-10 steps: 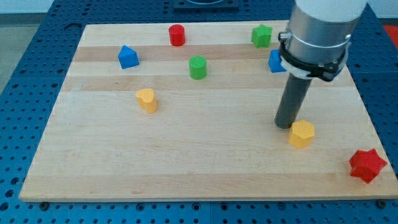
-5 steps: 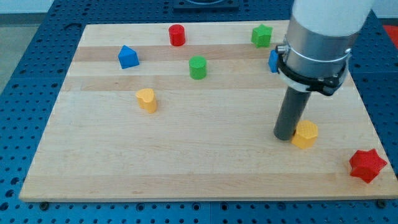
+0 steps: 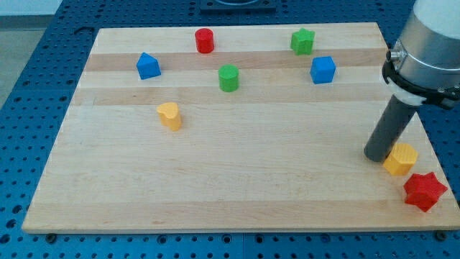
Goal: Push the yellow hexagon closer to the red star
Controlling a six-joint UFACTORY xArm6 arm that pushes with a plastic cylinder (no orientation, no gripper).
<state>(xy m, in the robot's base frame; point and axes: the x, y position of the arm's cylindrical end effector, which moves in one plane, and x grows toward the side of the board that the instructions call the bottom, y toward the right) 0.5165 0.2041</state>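
Yellow hexagon (image 3: 399, 158) touches my tip (image 3: 376, 157), beside red star (image 3: 424, 191) near board edge (image 3: 431, 144).

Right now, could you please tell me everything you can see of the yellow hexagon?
The yellow hexagon is a small, solid-looking block with a flat top and faceted sides, standing upright on the wooden board near its right edge. My tip sits against its left side. The red star lies just below and to its right, very close; whether they touch is unclear.
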